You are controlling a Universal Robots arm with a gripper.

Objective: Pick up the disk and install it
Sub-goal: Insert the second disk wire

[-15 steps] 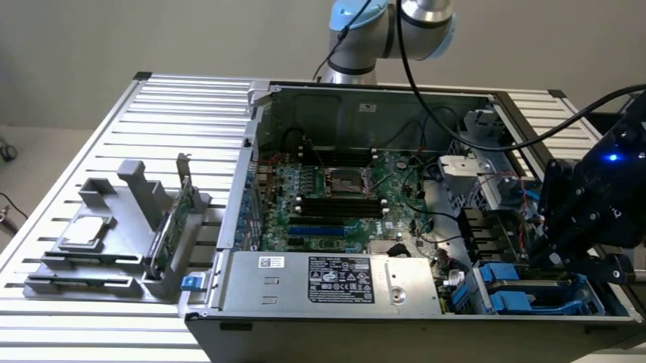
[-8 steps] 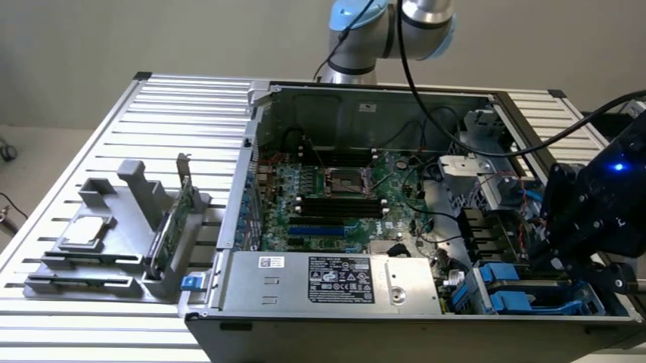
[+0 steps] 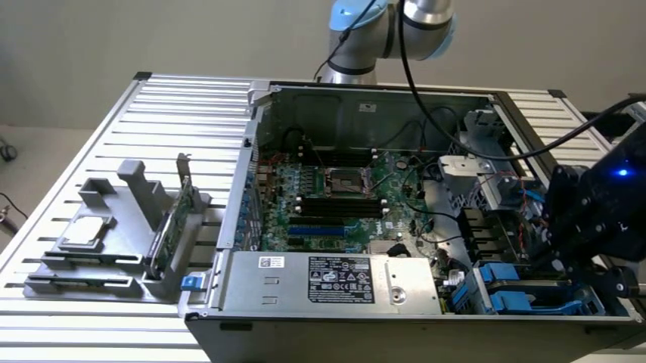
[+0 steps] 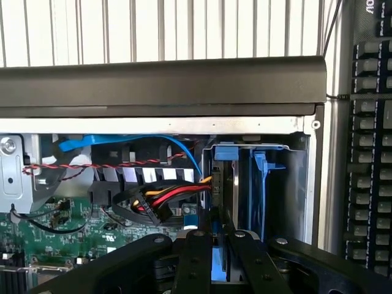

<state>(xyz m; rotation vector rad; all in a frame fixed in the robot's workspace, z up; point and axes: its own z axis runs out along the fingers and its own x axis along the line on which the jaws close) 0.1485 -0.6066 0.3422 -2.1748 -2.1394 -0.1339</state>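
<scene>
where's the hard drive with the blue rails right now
The silver-grey metal hard drive with blue plastic rails stands on edge in the drive bay at the exterior view's lower right, between the black gripper fingers.

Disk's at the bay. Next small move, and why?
Probably a short further push down along the bay's line. The gripper is closed on the disk, which stands upright in the drive bay beside the blue rails, and its blue top edge sits about level with the bay's rim, so full seating looks unconfirmed.

An open computer case (image 3: 404, 227) lies on the desk (image 3: 60, 333), a parts holder (image 3: 111, 242) on the exterior view's left, the end effector (image 3: 580, 249) over the case's right-hand drive bay (image 3: 525, 291).
</scene>
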